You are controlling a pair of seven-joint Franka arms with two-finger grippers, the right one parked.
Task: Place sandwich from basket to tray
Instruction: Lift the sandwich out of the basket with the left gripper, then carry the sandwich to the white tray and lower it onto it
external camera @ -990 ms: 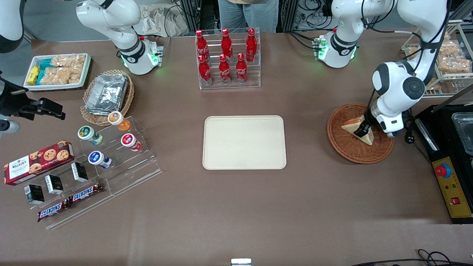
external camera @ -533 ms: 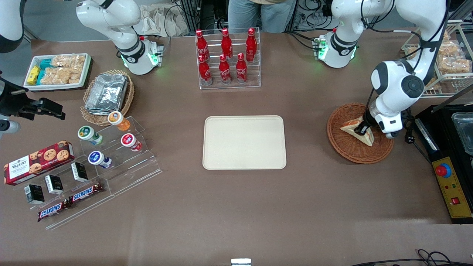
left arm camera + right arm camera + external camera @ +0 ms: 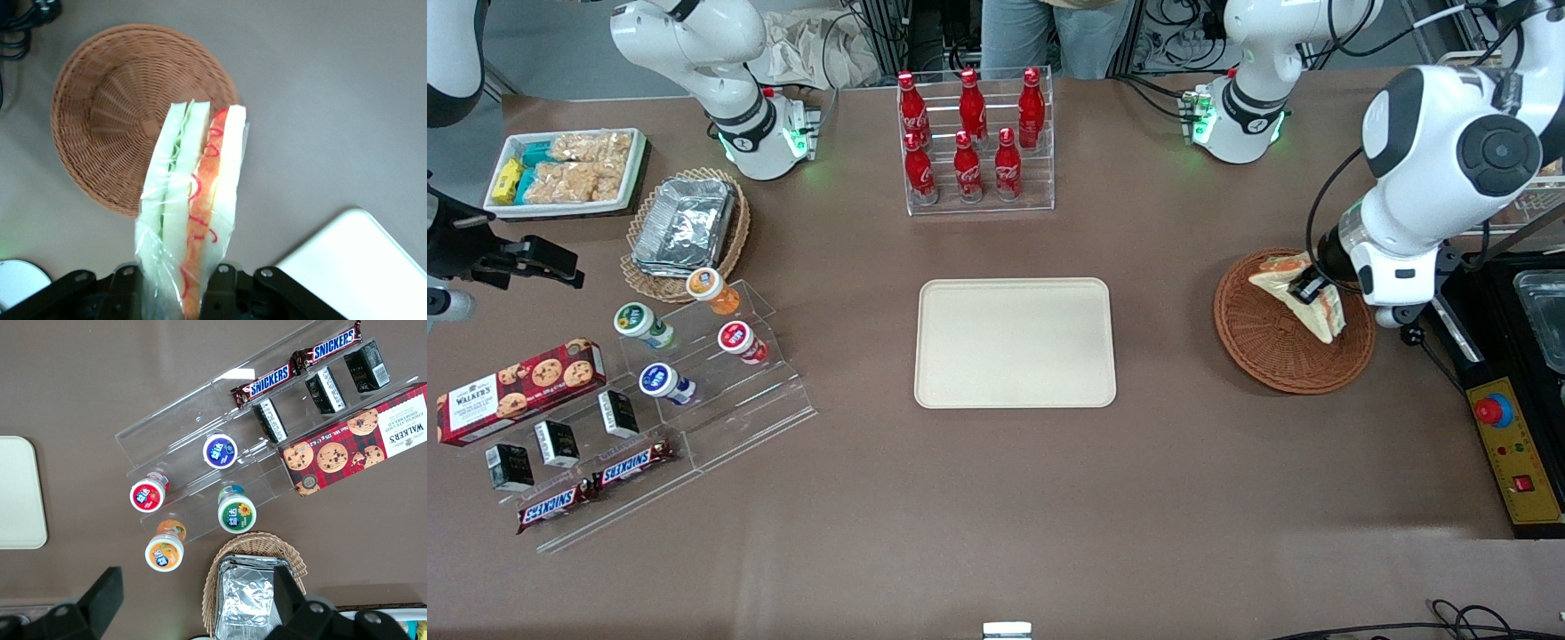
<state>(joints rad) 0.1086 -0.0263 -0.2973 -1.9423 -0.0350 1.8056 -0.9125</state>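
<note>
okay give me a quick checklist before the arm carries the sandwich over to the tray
1. Pincer shut on the sandwich: ok.
2. Sandwich lifted off the basket: ok, it hangs above the weave in the wrist view.
3. Basket left with nothing else in it: ok.
4. Tray bare and ready: ok.
5. Tabletop between basket and tray free of things: ok.
6. Grip firm enough on the plastic wrap: cannot tell.

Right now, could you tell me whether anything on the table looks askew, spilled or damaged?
Nothing stands out. The gripper holds the wrapped sandwich above the basket, which is empty in the left wrist view. The tray lies flat and bare, and the cola bottles stand upright in their rack.
</note>
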